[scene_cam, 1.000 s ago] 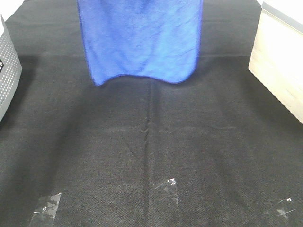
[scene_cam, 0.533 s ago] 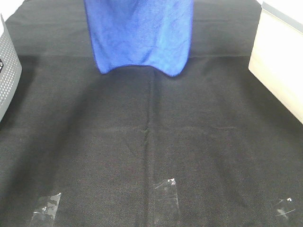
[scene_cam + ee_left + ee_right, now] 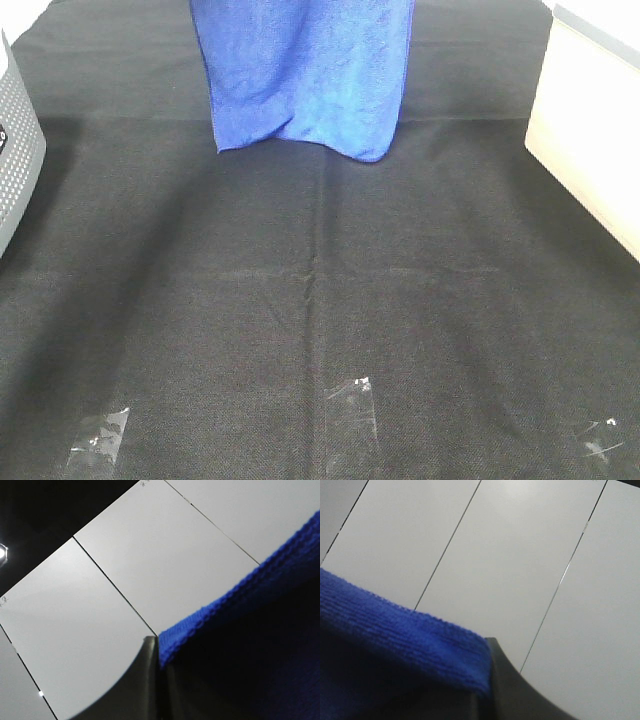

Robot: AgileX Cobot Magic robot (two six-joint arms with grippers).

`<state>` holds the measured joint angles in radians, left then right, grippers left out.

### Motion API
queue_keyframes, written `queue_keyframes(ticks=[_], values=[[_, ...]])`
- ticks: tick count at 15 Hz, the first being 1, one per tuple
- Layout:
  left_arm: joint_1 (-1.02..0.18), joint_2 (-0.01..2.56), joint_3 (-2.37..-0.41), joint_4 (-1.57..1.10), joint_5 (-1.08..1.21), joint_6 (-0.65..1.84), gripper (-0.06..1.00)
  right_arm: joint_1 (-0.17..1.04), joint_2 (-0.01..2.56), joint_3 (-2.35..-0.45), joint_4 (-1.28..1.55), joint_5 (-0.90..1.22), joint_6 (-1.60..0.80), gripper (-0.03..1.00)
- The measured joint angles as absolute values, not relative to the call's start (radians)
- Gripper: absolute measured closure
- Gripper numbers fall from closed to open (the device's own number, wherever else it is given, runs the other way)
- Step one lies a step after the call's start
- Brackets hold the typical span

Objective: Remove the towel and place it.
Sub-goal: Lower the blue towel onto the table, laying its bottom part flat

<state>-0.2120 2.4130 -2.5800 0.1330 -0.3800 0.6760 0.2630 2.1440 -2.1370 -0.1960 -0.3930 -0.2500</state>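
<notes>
One blue towel up at 12 o'clock, pinched by both grippers.

High view: you've got one towel (image 3: pixel 305 75) hanging at 12 o'clock, its top cut off by the frame. The lower edge sits over the black table cloth (image 3: pixel 320 300), can't tell if it touches. One grey perforated bin (image 3: pixel 15 150) at 9 o'clock and one pale box (image 3: pixel 590 130) at 2 o'clock are both cut off. Three clear tape pieces (image 3: pixel 352 405) lie at 7, 6 and 5 o'clock, the right one faint. Left wrist view: the left gripper (image 3: pixel 161 675) is closed tight, its fingers pressed together on the towel's stitched edge, with the cloth below it too dark to read. Pale panels (image 3: pixel 125 570) are behind. Right wrist view: the right gripper (image 3: pixel 481 705) is clamped on the towel hem too. Only one dark finger (image 3: pixel 520 695) shows, and it is blurred.
</notes>
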Motion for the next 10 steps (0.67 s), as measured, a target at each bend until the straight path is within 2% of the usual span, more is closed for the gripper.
queue_keyframes(ticks=[5, 10], values=[[-0.215, 2.413, -2.58, 0.133, -0.242, 0.61, 0.94, 0.263, 2.144, -2.137, -0.195, -0.269, -0.135, 0.96], [-0.248, 2.394, -2.58, 0.117, 0.072, 0.542, 0.94, 0.263, 2.127, -2.137, -0.188, 0.048, 0.026, 0.96]])
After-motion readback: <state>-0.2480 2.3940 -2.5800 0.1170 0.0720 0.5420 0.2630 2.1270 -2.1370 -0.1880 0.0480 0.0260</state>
